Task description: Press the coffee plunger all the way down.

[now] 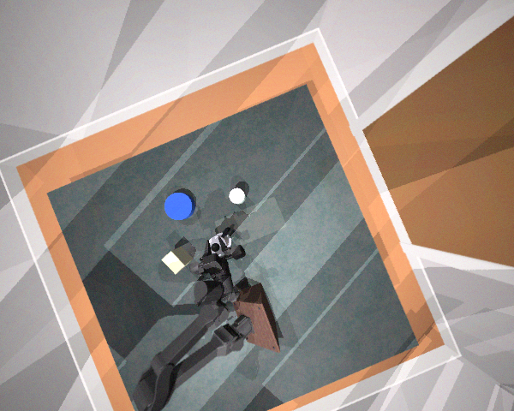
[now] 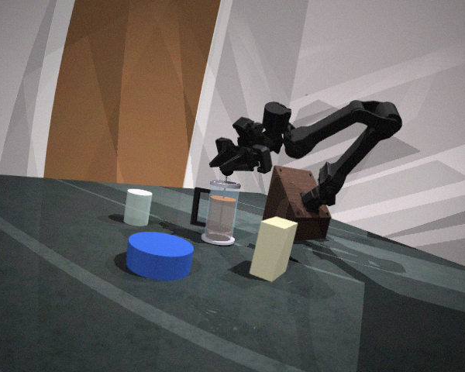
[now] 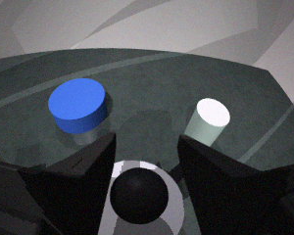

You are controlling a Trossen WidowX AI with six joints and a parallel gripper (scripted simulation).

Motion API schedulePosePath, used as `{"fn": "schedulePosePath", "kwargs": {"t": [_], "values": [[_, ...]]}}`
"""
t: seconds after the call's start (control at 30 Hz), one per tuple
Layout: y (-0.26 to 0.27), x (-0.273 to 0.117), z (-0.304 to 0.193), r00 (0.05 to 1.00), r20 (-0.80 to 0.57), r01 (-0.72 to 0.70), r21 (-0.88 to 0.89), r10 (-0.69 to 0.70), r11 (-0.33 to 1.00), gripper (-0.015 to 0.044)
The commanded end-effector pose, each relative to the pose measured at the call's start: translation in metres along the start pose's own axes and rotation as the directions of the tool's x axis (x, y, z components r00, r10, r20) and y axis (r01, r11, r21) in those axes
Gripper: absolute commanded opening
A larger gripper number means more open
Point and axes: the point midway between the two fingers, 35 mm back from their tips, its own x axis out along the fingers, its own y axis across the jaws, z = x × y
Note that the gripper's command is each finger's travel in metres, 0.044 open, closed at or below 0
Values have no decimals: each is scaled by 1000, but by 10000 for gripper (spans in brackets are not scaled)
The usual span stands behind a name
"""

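The coffee press (image 2: 221,218) stands upright, with clear walls, brown contents, a black handle and a pale base. Its grey lid (image 2: 232,185) (image 3: 177,201) is level. The black round plunger knob (image 2: 226,173) (image 3: 139,196) sits a little above the lid, with a short piece of thin rod showing between them. My gripper (image 3: 147,140) is open. In the wrist view its fingers stand on either side of the knob, with a gap on both sides. In the exterior view the fingers are at knob height, above the lid, and partly hide the knob.
A blue cylinder (image 1: 178,205) (image 2: 160,256) (image 3: 77,103), a white-topped pale green cylinder (image 1: 236,195) (image 2: 137,208) (image 3: 206,124) and a cream block (image 1: 174,261) (image 2: 270,249) stand around the press. A brown wooden wedge (image 1: 259,320) (image 2: 291,187) is beside the arm.
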Motion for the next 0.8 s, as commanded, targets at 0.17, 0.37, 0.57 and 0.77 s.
{"fn": "schedulePosePath", "kwargs": {"t": [0.17, 0.37, 0.57, 0.77], "values": [[0, 0, 0, 1000, 1, 3, 0, -3, 1000, 416], [-1, -2, 5, 1000, 5, 10, 5, -10, 1000, 440], [1, -39, 34, 1000, -15, 16, 6, -16, 1000, 440], [10, -70, 51, 1000, -14, 9, 13, -9, 1000, 440]]}}
